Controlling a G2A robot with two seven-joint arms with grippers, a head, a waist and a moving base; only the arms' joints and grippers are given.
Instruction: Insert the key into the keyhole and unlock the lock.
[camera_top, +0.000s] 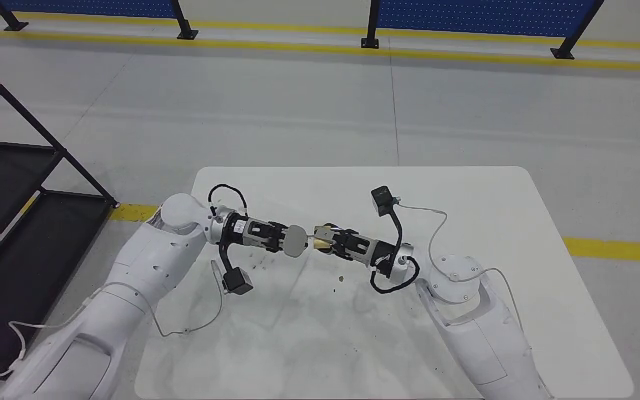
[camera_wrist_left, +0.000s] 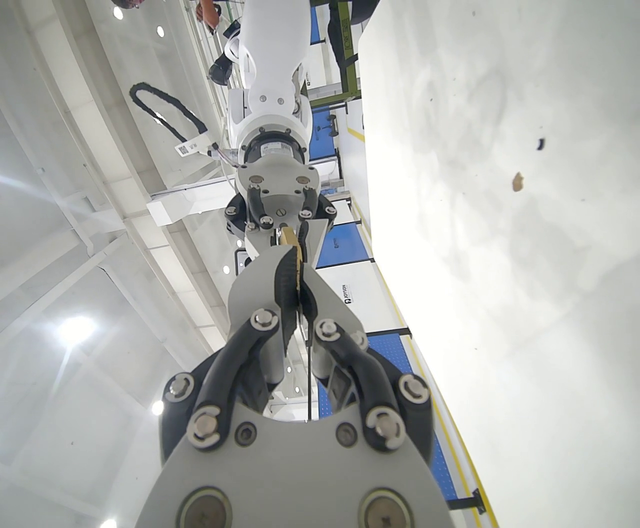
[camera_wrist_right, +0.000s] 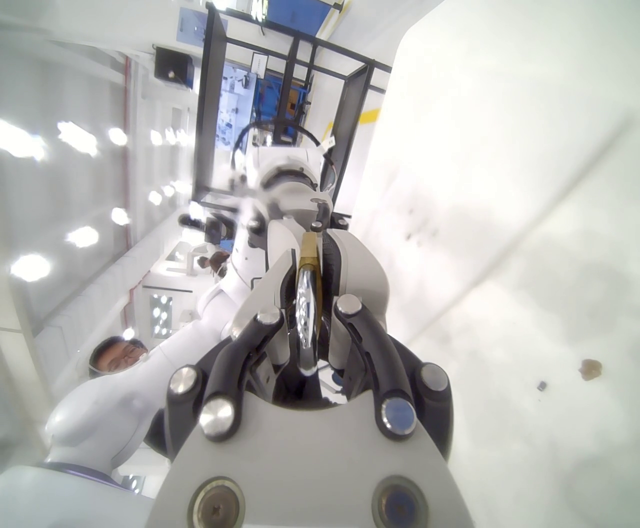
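Both arms meet tip to tip above the middle of the white table (camera_top: 480, 200). My right gripper (camera_wrist_right: 310, 240) is shut on the lock (camera_wrist_right: 306, 295), which has a brass body and a shiny silver shackle. In the top view the lock (camera_top: 320, 240) shows as a brass spot at the right gripper (camera_top: 326, 241). My left gripper (camera_wrist_left: 296, 252) is shut on the thin brass key (camera_wrist_left: 299, 265), held edge-on between its ribbed pads. The key's tip reaches the lock's brass body (camera_wrist_left: 287, 235). Whether the blade sits inside the keyhole is hidden. The left gripper (camera_top: 297, 240) faces the right one.
A brown crumb (camera_wrist_left: 518, 181) and a small black bit (camera_wrist_left: 540, 145) lie on the table below the grippers. A black rack (camera_top: 30, 200) stands off the table's left side. Cables loop around both wrists.
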